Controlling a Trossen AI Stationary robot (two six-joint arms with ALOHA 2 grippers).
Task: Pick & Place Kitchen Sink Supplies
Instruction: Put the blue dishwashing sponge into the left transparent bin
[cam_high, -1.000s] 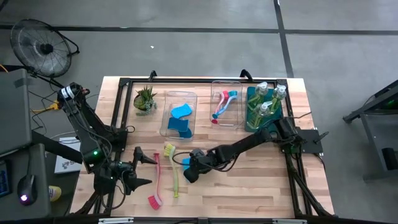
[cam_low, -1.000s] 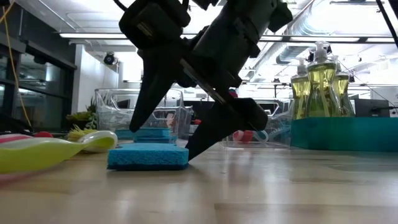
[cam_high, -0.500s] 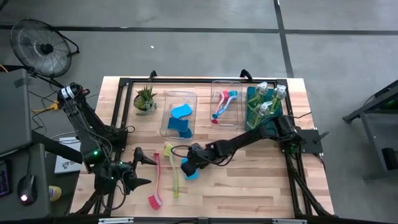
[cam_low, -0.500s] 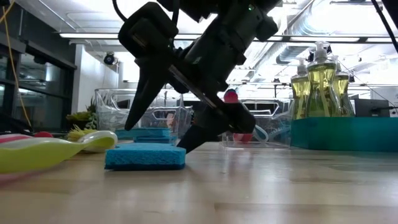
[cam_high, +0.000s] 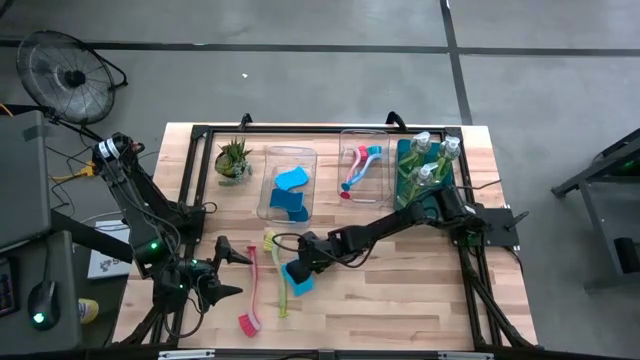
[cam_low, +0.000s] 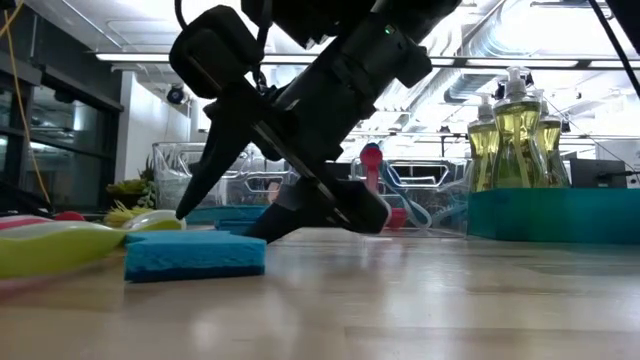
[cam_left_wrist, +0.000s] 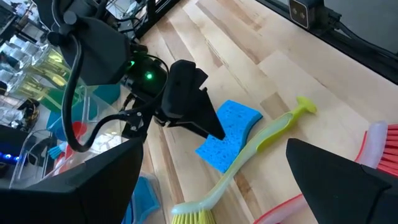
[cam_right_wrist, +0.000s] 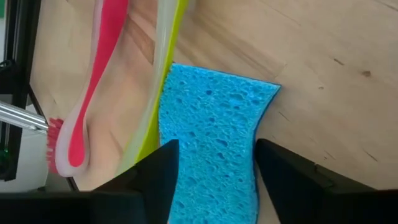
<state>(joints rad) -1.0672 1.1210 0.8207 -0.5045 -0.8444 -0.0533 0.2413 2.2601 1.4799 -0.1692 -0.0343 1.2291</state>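
Observation:
A blue sponge (cam_right_wrist: 211, 124) lies flat on the wooden table (cam_high: 400, 300), its one long side against the handle of a yellow-green brush (cam_high: 279, 285). A red brush (cam_high: 250, 290) lies on the table beside that. My right gripper (cam_high: 303, 262) reaches down over the sponge's far end and is closing on it. My left gripper (cam_high: 235, 273) waits open above the table's near left, beside the red brush. My right gripper has the sponge's two long sides (cam_right_wrist: 186, 168) between its two fingers (cam_right_wrist: 155, 180), at the end away from the near edge. The fingers slant down from the table's far right and run along the sponge. The sponge rests flat on the table (cam_low: 195, 256).
Along the far edge stand a small potted plant (cam_high: 233, 160), a clear bin with blue sponges (cam_high: 290, 185), a clear bin with brushes (cam_high: 362, 172) and a teal bin with soap bottles (cam_high: 425, 170). Bare wood lies near the front right.
My right gripper has sunk and gone a little toward the table's left edge, and its fingers have drawn closer together. The blue sponge has slid flat along the table toward the near edge and the yellow-green brush.

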